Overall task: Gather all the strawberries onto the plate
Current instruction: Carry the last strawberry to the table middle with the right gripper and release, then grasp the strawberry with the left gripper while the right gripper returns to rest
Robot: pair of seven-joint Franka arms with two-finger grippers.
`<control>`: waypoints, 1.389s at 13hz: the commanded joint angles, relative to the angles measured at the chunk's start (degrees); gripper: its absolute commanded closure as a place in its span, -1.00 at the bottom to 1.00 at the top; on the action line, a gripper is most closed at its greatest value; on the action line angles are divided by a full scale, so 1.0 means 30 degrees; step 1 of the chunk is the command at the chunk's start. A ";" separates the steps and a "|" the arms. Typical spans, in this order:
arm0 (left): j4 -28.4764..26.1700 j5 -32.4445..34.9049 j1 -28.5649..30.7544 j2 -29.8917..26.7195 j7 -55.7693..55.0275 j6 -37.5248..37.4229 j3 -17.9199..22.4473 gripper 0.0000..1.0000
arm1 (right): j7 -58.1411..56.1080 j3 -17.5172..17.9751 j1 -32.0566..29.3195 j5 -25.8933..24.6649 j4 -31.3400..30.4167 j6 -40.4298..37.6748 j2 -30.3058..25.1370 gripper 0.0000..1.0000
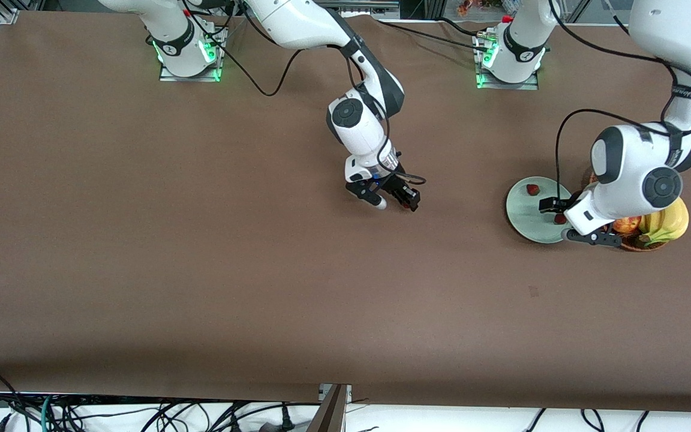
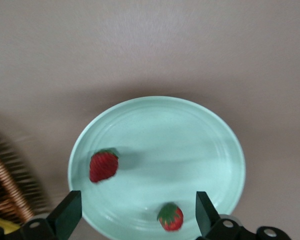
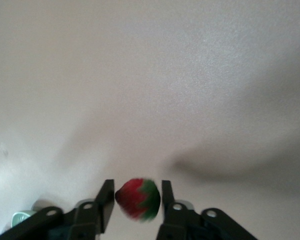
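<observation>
Mint-green plate sat on the brown bench toward the left arm's end, w/ two strawberries on it. One berry lay at abt 12 o'clock near the rim; the second berry lay at abt 4 o'clock, close to the rim nearest the wicker basket. In the left wrist view both showed well apart on the dish: the first and the second, the latter lying between the spread fingers.

Left pincer hung over the plate's basket-side edge, fingers wide apart and holding nothing.

Basket touched or nearly touched the plate at its 3 o'clock side and held a banana and an apple, partly hidden by the left arm's wrist.

Right pincer was low over the bench near mid-bench, well apart from the plate. Third strawberry sat between its fingers, red w/ green cap, blurred. Narrow gaps appeared on both sides of the berry, so whether the fingers were clamped on it or just off it couldn't be told. In the front view that berry showed as a red speck at the fingertips.
</observation>
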 commanded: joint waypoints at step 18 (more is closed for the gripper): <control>0.3191 0.7740 -0.1273 0.5501 -2.3136 0.3234 -1.1532 -1.00 | -1.2819 -1.2451 -0.0485 -0.0957 -0.0663 -2.2797 -0.6831 -1.00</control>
